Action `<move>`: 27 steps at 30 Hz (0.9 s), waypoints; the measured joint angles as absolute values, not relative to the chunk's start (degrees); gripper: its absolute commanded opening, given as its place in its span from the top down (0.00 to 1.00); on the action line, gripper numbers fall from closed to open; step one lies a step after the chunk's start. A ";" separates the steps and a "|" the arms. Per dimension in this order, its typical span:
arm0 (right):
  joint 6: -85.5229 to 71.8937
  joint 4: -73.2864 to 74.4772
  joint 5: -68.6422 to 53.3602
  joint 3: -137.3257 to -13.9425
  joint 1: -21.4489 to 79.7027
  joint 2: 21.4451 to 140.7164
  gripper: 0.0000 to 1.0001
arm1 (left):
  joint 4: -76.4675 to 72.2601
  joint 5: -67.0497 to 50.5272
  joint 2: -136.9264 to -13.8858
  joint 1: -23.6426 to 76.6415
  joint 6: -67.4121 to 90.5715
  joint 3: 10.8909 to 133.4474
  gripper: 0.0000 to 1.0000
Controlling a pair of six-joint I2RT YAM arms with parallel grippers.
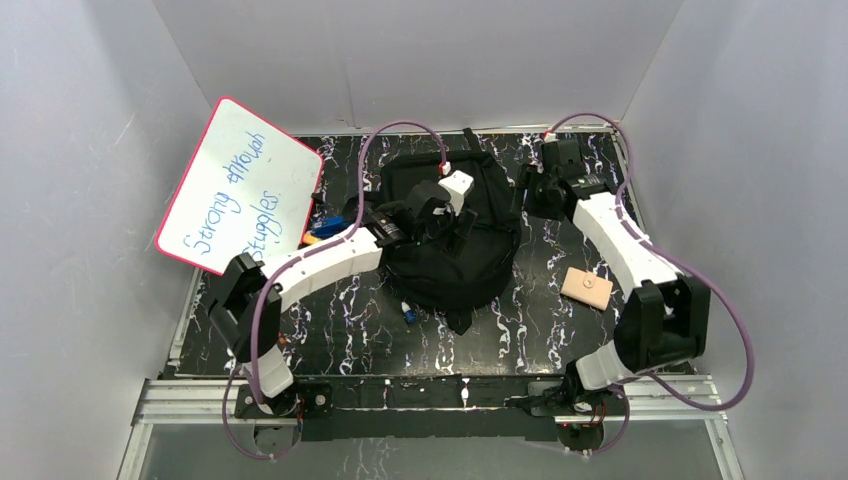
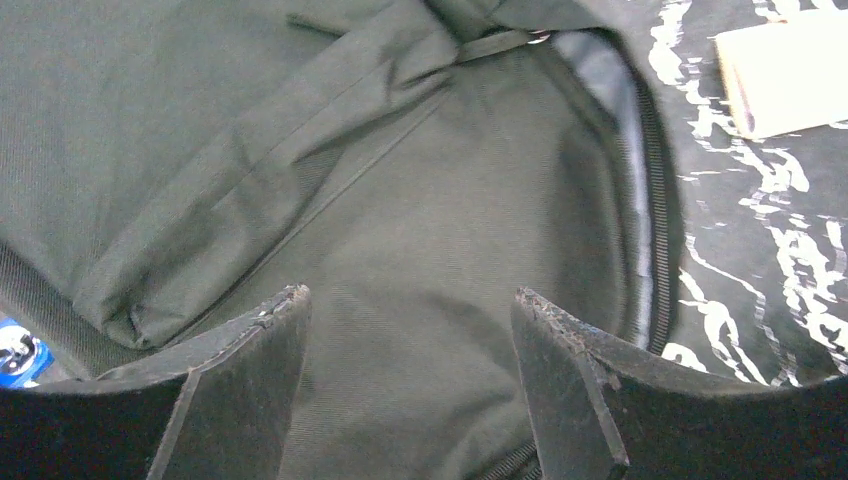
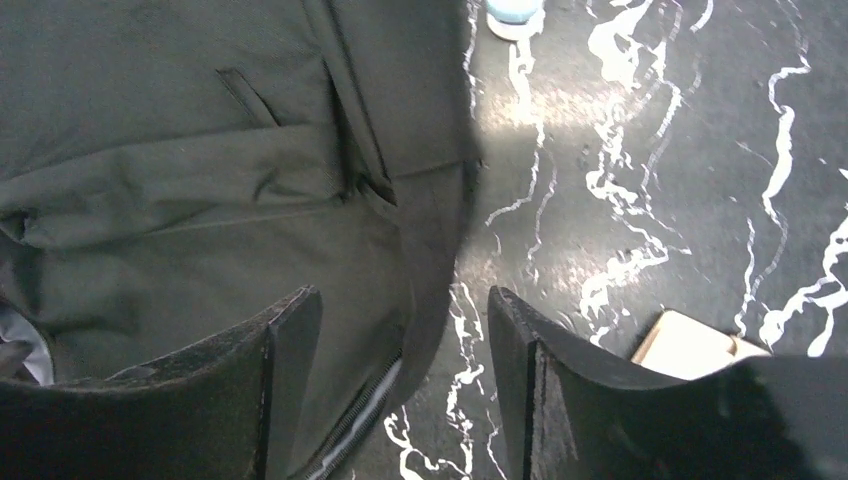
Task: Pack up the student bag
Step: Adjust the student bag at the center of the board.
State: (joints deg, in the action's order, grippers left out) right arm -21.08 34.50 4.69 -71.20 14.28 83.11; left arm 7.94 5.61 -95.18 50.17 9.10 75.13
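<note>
Left wrist view: left gripper [image 2: 408,300] open over the student bag [image 2: 300,150]. Right gripper [image 3: 400,295], open at the bag's edge, should pinch fabric squarely.

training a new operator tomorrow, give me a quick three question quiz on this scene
1. True or false: the left claw is shut on the student bag.
2. In the top view, what lies on the table to the right of the bag? a) small tan book b) red cup c) scissors
3. What colour is the border of the whiteboard?
Key: 1 false, it is open above the fabric; 2 a; 3 pink.
</note>
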 measured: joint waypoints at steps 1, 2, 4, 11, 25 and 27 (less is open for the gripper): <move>-20.58 34.52 4.12 -72.23 14.35 84.31 0.37 | 8.19 6.50 -96.14 49.98 9.58 75.11 0.30; -19.94 34.54 3.46 -73.32 14.41 85.67 0.39 | 8.27 7.29 -96.79 49.76 10.02 75.11 0.29; -18.94 34.59 2.44 -74.67 14.44 87.59 0.47 | 8.58 8.84 -97.76 48.84 11.46 74.91 0.28; -14.00 36.93 -3.31 -79.15 14.72 92.14 0.59 | 7.66 11.46 -94.08 40.25 18.37 69.01 0.26; -3.62 44.25 3.40 -91.13 23.03 107.24 0.56 | 8.86 13.96 -86.30 36.42 24.95 60.90 0.21; -1.30 45.95 5.19 -91.48 23.97 108.81 0.54 | 9.23 13.96 -86.30 36.07 25.30 60.90 0.21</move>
